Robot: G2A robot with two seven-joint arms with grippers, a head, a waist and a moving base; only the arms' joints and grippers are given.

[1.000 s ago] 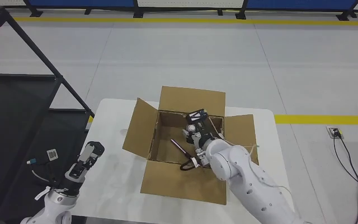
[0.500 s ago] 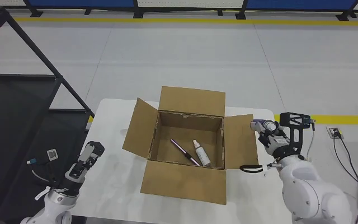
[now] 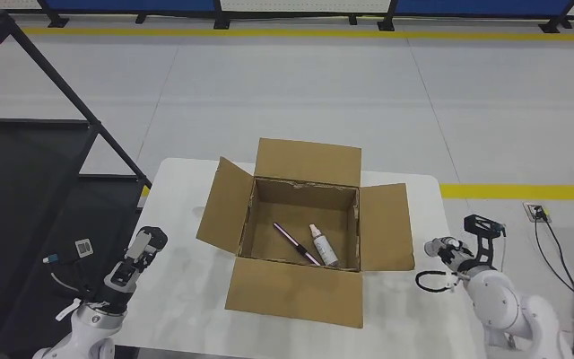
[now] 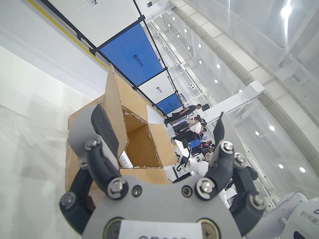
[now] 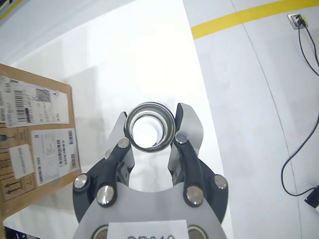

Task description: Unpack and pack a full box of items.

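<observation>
Unpacking stage, right arm at the set-down point. The right claw (image 5: 151,115) pinches a metal-rimmed can (image 5: 149,131) between its two fingers. From the wrist the can appears end-on, as a round rim, so its long axis runs straight away from the claw toward the white tabletop (image 5: 139,50). Whether its far end touches the surface cannot be told.

In the top view the right claw (image 3: 448,251) hangs over the bare strip of tabletop (image 3: 188,278) beside the right-hand flap (image 3: 386,224) of the open cardboard box (image 3: 296,296), outside the box and near the tabletop's right edge. The coming move appears to be a plain descent along the can's own axis followed by release. No turning of the wrist seems needed, since the can is upright over free surface.

A thin pen-like stick (image 3: 294,242) and a small white bottle (image 3: 321,244) lie side by side on the box floor, both slanted from the back left toward the front right.

The left claw (image 3: 151,239) sits well apart on the far side of the box, at the tabletop's left edge. Its fingers are spread around nothing (image 4: 159,120) and aimed upward past the box, so the right arm is the nearer one to the can's resting place.
</observation>
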